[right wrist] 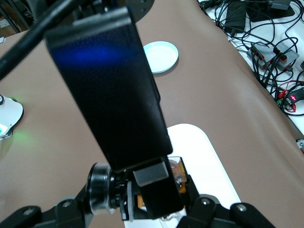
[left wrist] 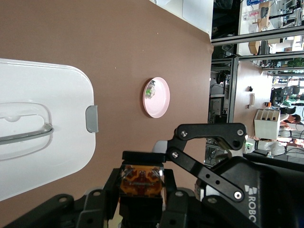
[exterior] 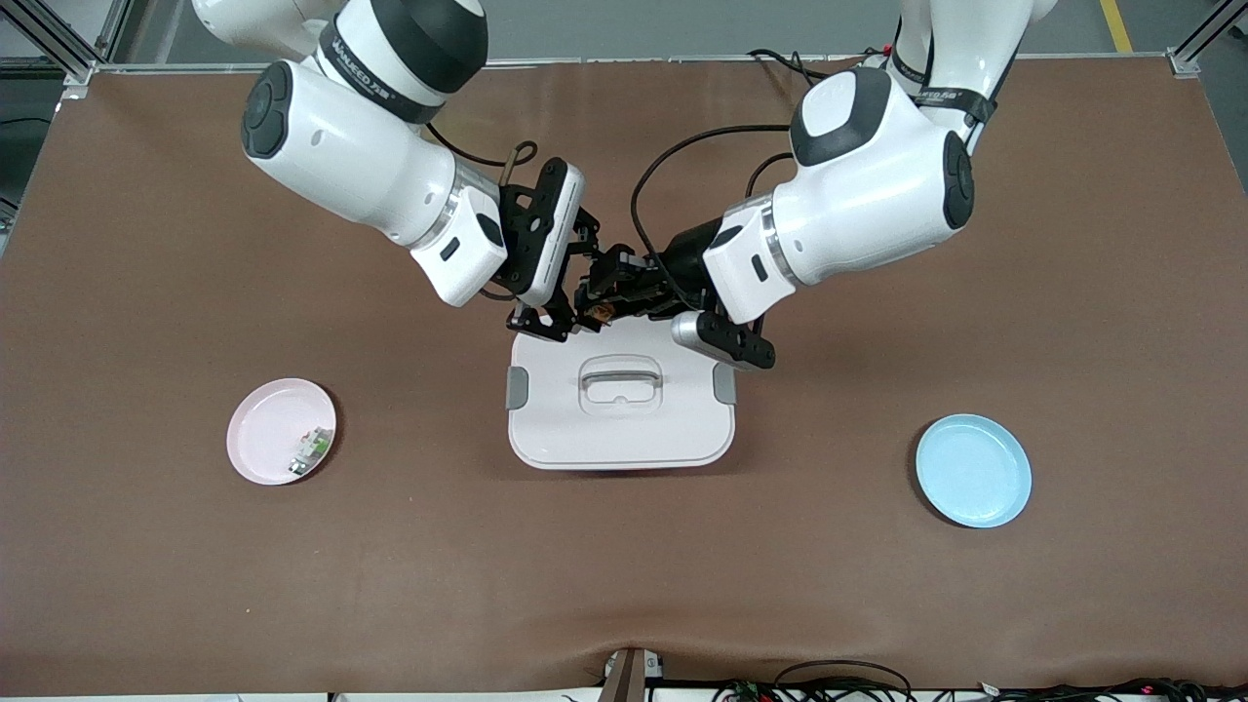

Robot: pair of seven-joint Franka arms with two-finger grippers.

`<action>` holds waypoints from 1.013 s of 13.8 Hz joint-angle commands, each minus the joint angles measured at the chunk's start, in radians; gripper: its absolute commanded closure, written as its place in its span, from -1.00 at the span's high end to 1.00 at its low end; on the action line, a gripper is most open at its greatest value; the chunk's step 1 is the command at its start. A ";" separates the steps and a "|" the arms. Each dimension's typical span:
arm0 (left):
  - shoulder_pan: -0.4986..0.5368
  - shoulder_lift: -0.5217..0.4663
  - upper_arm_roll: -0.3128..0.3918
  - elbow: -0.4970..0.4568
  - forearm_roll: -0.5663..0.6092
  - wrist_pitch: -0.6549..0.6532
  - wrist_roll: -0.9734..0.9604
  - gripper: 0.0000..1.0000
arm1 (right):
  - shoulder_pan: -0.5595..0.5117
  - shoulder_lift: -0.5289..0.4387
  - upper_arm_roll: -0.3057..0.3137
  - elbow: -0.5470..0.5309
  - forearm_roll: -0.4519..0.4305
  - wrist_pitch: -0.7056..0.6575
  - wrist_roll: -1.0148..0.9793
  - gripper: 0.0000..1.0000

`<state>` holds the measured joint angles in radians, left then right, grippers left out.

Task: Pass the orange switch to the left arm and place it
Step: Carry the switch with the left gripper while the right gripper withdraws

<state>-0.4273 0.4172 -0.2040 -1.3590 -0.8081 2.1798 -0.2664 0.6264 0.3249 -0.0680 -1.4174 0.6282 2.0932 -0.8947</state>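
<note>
Orange switch (exterior: pixel 602 312) hung in the air over the edge of the box (exterior: pixel 620 405) that lay farthest from the front camera, caught between the two claws where they met. Taking the box as the landmark and going across the front view from the right arm's end of the table (exterior: pixel 146 585): a pink plate (exterior: pixel 263 429) lay well apart from the box toward that end, with a small white-and-green component (exterior: pixel 310 450) on it at the side toward the box. Next came the right claw (exterior: pixel 561 312), over the box's farthest edge, its fingers fairly wide apart on the switch. In the left wrist view the switch (left wrist: pixel 141 180) showed its orange face between dark fingers (left wrist: pixel 167 183), with the box (left wrist: pixel 42 128) below and the pink plate (left wrist: pixel 159 99) farther off. In the right wrist view the switch (right wrist: pixel 175 173) sat just under a long black finger (right wrist: pixel 156 190), above the box (right wrist: pixel 204 152). The left claw (exterior: pixel 624 292) was over that same edge, touching the switch; whether its fingers had clamped, I could not tell. A blue plate (exterior: pixel 973 471) lay well apart from the box toward the left arm's end.
</note>
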 commanded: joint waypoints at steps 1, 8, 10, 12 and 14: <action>-0.011 0.003 0.003 0.014 0.023 0.009 -0.037 -1.00 | 0.015 0.005 -0.021 0.026 -0.008 -0.012 0.023 1.00; -0.010 0.002 0.003 0.014 0.087 0.008 -0.040 -1.00 | 0.003 -0.009 -0.039 0.018 -0.012 -0.044 0.023 1.00; 0.004 0.002 0.012 0.011 0.115 0.006 -0.040 -1.00 | 0.003 -0.024 -0.088 0.008 -0.028 -0.111 0.023 1.00; 0.022 0.002 0.015 0.008 0.170 0.002 -0.042 -1.00 | 0.001 -0.050 -0.127 -0.002 -0.062 -0.198 0.023 1.00; 0.074 -0.014 0.015 0.000 0.242 -0.059 -0.042 -1.00 | -0.001 -0.076 -0.174 -0.024 -0.080 -0.284 0.020 1.00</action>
<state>-0.3943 0.4177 -0.1879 -1.3597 -0.6299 2.1721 -0.2932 0.6225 0.2949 -0.2076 -1.4082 0.5743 1.8723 -0.8904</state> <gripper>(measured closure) 0.595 0.000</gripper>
